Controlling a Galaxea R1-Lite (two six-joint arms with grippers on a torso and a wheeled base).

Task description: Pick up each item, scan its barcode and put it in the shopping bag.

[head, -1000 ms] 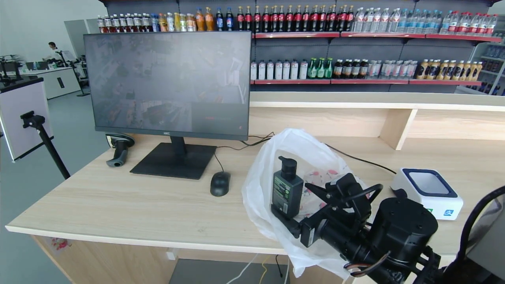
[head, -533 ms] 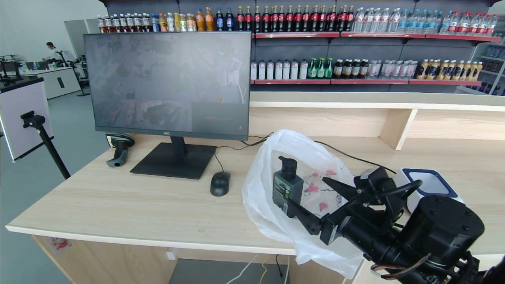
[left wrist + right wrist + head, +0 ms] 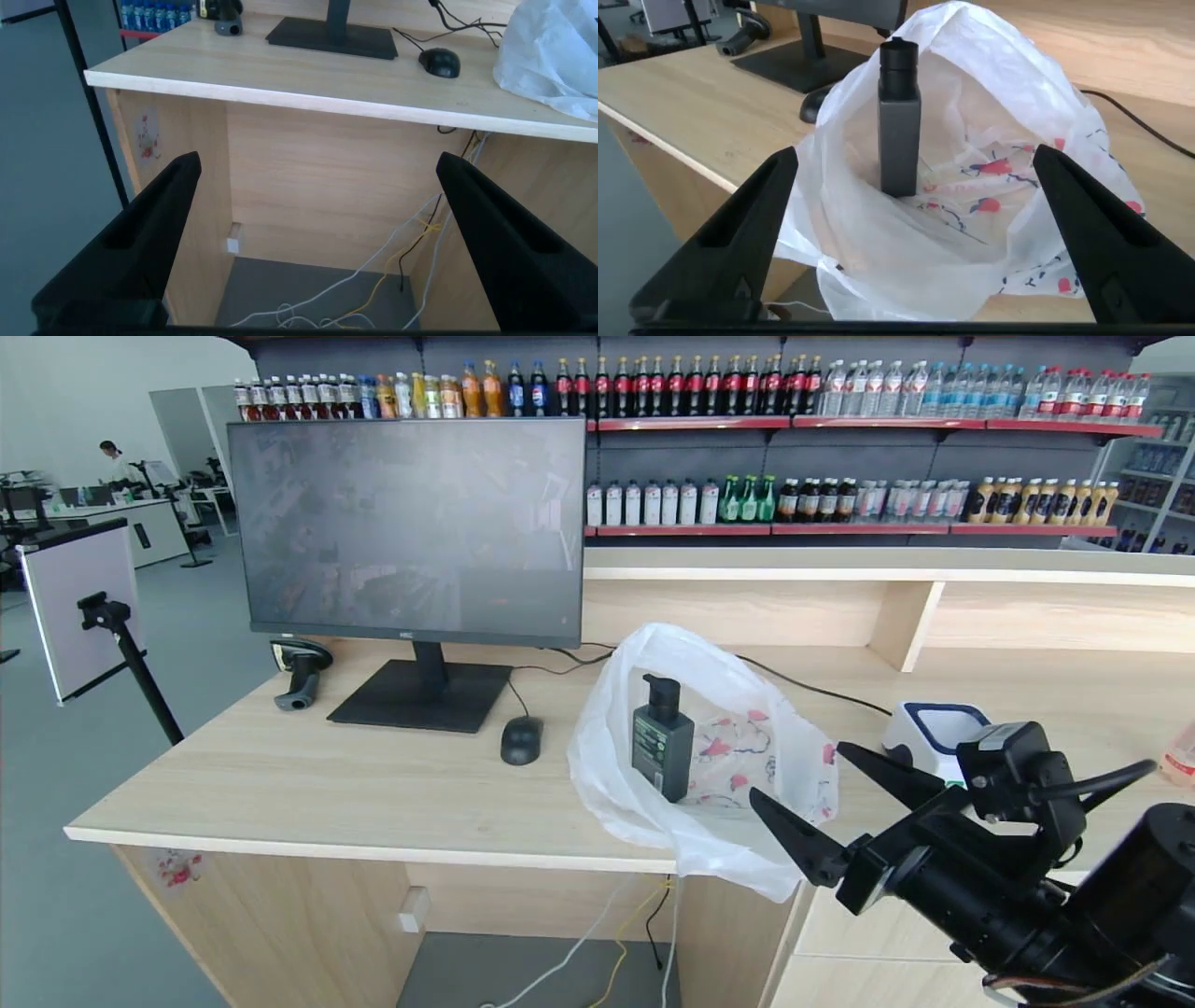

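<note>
A dark pump bottle [image 3: 662, 739] stands upright inside the white plastic shopping bag [image 3: 747, 709], which lies open on the wooden counter [image 3: 327, 784]. My right gripper [image 3: 794, 767] is open and holds nothing, hanging off the bag's near right side, apart from the bottle. In the right wrist view the bottle [image 3: 899, 131] and the bag [image 3: 1018, 121] lie ahead of that open right gripper [image 3: 915, 154]. My left gripper [image 3: 318, 163] is open and holds nothing, in front of the counter [image 3: 280, 79] and above its top.
A white and blue barcode scanner [image 3: 934, 733] sits right of the bag. A monitor [image 3: 411, 532], a mouse [image 3: 521, 739] and a handheld scanner [image 3: 301, 672] stand to the left. A pale bottle [image 3: 1181, 756] shows at the far right edge. Cables [image 3: 411, 271] hang under the counter.
My right gripper moved away from the pump bottle and drew back out of the bag toward the near right. The bottle stays upright in the bag. The head camera has shifted.
</note>
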